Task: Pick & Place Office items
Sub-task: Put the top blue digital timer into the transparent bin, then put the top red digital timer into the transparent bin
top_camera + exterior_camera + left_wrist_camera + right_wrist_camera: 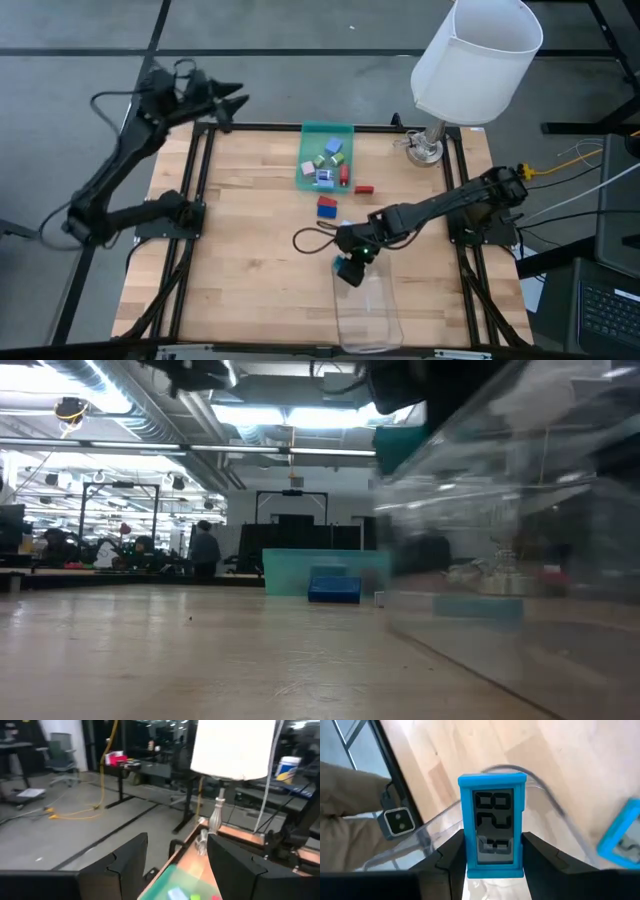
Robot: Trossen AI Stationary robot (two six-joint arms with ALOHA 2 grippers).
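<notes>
My right gripper (350, 265) hangs over the far end of the clear plastic tray (368, 315) and is shut on a blue framed piece with a digit display (492, 820). Several small coloured pieces lie in the green tray (303, 160). A blue block (327, 207) and a red piece (363, 188) lie on the wood between the two trays. My left gripper (235, 100) is open and raised beyond the table's far left corner. In its wrist view, the left gripper (177, 845) looks toward the lamp. My right gripper pinches the blue framed piece between its two fingers, which sit on the piece's long side edges near its lower end (470, 855). The piece is lifted clear above the clear tray's rim (435, 827), its display face toward the wrist camera.
A white-shaded lamp (475, 55) stands at the far right corner on a metal base (425, 150). A dark cable loop (310, 240) sticks out from my right arm, left of the gripper. In the low view the clear tray (520, 560) fills the right side. A person stands far off in the room.
</notes>
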